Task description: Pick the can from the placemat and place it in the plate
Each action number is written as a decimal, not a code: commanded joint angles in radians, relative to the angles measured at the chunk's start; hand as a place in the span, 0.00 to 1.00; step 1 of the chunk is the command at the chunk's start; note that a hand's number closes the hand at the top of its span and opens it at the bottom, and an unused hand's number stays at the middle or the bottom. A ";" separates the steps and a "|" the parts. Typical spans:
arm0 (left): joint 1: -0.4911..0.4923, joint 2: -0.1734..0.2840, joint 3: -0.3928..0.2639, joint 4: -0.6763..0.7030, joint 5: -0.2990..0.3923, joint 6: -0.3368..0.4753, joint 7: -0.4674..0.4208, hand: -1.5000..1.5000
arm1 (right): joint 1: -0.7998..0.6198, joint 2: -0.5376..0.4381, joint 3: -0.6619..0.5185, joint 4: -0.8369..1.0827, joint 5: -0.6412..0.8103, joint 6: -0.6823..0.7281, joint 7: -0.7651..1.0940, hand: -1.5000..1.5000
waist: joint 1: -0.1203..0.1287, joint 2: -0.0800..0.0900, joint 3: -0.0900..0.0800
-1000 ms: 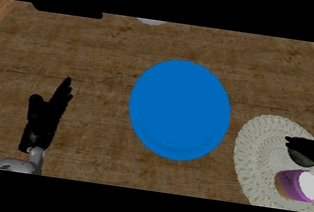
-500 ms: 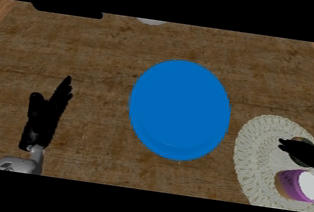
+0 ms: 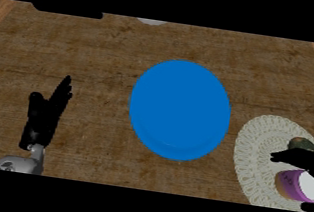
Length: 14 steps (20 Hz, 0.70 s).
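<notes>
Even, soft light; no glare, no strong shadows.

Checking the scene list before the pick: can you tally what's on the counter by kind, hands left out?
Plates: 1, the blue plate
Placemats: 1, the pale round placemat
Cans: 1, the purple can on the placemat
Small dark round items: 1, the greenish object on the placemat, kind unclear
Total: 4
</notes>
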 commanded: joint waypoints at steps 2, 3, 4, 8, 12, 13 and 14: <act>0.022 -0.026 -0.014 0.000 -0.027 0.012 0.000 0.50 | 0.069 -0.049 -0.038 -0.128 -0.010 0.008 -0.077 1.00 | -0.009 -0.002 -0.001; 0.057 0.014 0.027 -0.029 0.022 -0.045 -0.034 0.50 | -0.058 0.023 -0.021 -0.009 0.013 0.016 -0.053 1.00 | 0.003 0.000 0.000; 0.000 -0.010 0.006 -0.032 -0.006 -0.018 0.021 0.50 | 0.030 -0.003 -0.043 -0.002 0.017 -0.069 -0.140 1.00 | -0.003 0.000 0.000; 0.029 -0.034 -0.004 -0.053 -0.034 -0.004 0.024 0.50 | -0.033 0.048 -0.064 0.042 0.054 -0.098 -0.130 1.00 | -0.001 0.000 0.000; 0.031 -0.021 0.022 -0.033 -0.026 -0.008 0.003 0.50 | -0.041 0.087 -0.132 0.047 0.028 -0.192 -0.074 1.00 | -0.002 0.000 0.000; 0.035 -0.012 0.005 -0.066 -0.033 -0.019 0.033 0.50 | 0.014 0.070 -0.172 0.039 0.003 -0.240 -0.106 1.00 | -0.008 -0.001 0.000; 0.026 -0.035 -0.016 -0.068 -0.051 0.011 0.068 0.50 | -0.069 0.236 -0.096 -0.105 0.033 -0.154 0.212 1.00 | -0.010 -0.007 -0.003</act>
